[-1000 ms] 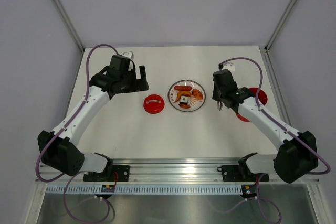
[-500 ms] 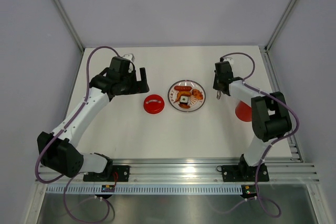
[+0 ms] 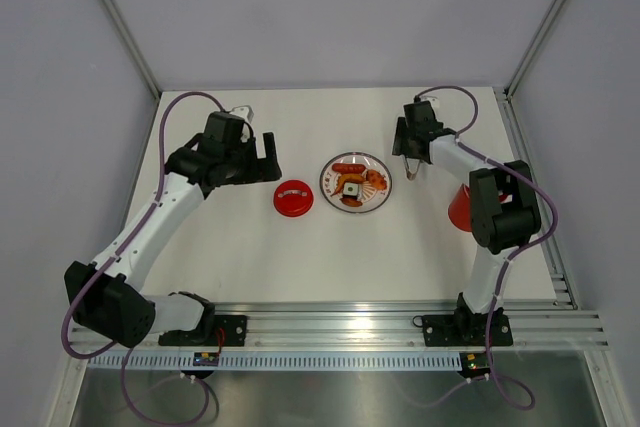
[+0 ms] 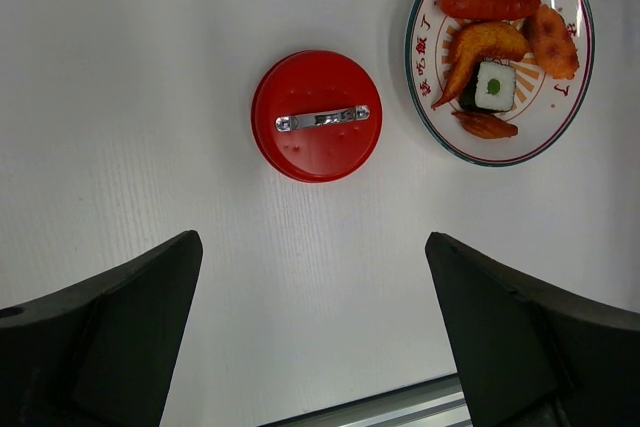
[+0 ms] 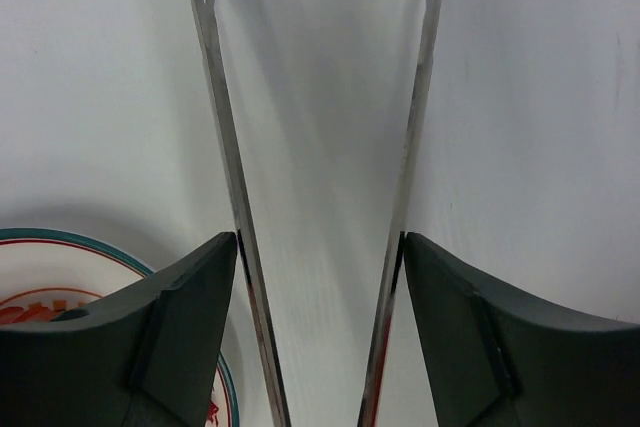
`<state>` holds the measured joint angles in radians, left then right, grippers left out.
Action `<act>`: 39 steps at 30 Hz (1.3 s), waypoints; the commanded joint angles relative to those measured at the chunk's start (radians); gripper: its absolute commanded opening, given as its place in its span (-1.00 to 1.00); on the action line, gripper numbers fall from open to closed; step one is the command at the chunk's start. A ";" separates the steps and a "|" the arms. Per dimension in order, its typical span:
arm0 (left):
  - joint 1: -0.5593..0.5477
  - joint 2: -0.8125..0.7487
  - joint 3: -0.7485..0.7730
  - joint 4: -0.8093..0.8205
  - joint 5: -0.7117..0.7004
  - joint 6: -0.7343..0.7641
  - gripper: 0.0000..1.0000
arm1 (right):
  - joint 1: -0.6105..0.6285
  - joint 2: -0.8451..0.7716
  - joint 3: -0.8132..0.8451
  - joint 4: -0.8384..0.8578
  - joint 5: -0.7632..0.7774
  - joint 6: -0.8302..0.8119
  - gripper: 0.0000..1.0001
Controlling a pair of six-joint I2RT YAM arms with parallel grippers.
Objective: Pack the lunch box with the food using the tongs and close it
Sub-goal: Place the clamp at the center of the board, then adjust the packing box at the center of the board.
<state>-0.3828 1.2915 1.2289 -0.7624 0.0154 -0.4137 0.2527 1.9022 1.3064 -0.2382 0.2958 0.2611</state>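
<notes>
While the right gripper (image 5: 318, 247) clasps the spread tongs (image 5: 220, 97), arms pointing at the table's (image 3: 300, 257) far edge, the food (image 4: 490, 47) lies beside them toward its left edge.

From above, the bright red plastic tub (image 3: 459, 209) shows only as a wedge; the right arm (image 3: 490, 209) covers the rest. The slim grey metal tongs (image 3: 410, 165) are a thin sliver there, their tips too small to make out. In the right wrist view both tong arms run off the top and bottom edges, the joined end unseen. There the round white plate with orange pattern (image 5: 60, 257) is cut by the left and bottom edges and lies partly behind a finger of the right end effector (image 5: 318, 239). The fingers of the left end effector (image 4: 311, 238) are cut by its own view's bottom edge.
</notes>
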 commanded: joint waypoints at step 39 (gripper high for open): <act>0.002 0.037 -0.049 0.077 0.049 0.026 0.98 | -0.098 -0.597 -0.157 -0.628 0.114 0.122 0.04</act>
<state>-0.3828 1.3312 1.1839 -0.7174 0.0494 -0.4103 0.1604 1.2961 1.1481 -0.8867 0.4240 0.4026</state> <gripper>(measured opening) 0.987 0.543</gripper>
